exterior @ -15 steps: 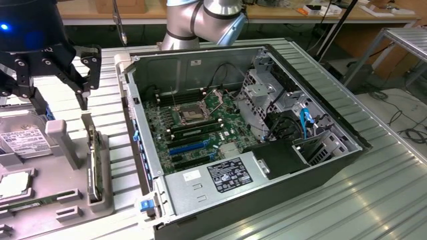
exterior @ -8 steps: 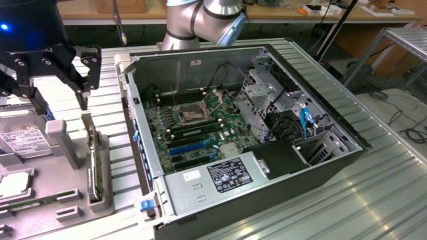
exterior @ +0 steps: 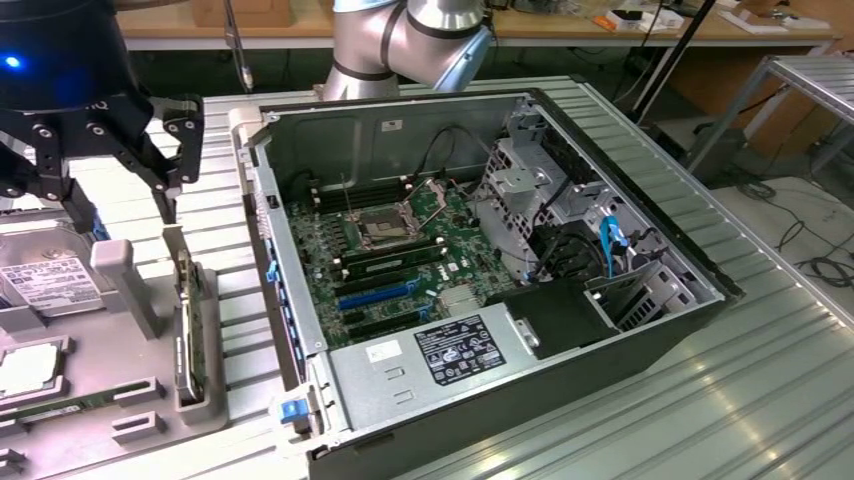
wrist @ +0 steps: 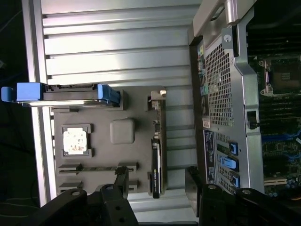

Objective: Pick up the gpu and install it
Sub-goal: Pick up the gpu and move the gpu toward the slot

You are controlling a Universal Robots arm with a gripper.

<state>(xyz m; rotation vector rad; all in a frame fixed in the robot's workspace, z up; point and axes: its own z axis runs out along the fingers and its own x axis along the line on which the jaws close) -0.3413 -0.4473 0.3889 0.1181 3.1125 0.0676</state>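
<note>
When looking down through the wrist view, find the gpu (wrist: 157,155) standing on edge in a slot of the gray fixture (wrist: 94,115), thin as a line, with its silver bracket (wrist: 159,96) at the end farther from the fingers (wrist: 121,181). Read the cooler there as no more than a dark strip along the board. From the exterior view, pick out the gpu (exterior: 188,315) upright in the gray fixture (exterior: 134,410), on the exterior view's left, near the open computer case (exterior: 561,330) yet apart from it. Cannot make out the card's connector edge, sunk in the slot, nor its broad face in either picture.

Beside it, through the wrist view, see a hard drive (wrist: 61,94) in blue rails, a processor (wrist: 75,141) lying flat and a memory stick (wrist: 91,168). From outside, meet the hard drive (exterior: 40,285) with its white label and the processor (exterior: 27,370), both cut off by the frame's edge. Look to the exterior view for the motherboard (exterior: 387,250) laid open inside the case. Get from the wrist view the perforated rear panel of the computer case (wrist: 218,80) instead.

Above the fixture, find the gripper (exterior: 118,165) hanging with jaws spread wide, gripping nothing and touching nothing. Through the wrist view, meet the gripper (wrist: 157,186) with the card's near end between its two fingers and below them. Follow the arm (exterior: 407,40) behind the case, cut off by the top of the frame, its link to the gripper out of sight.
</note>
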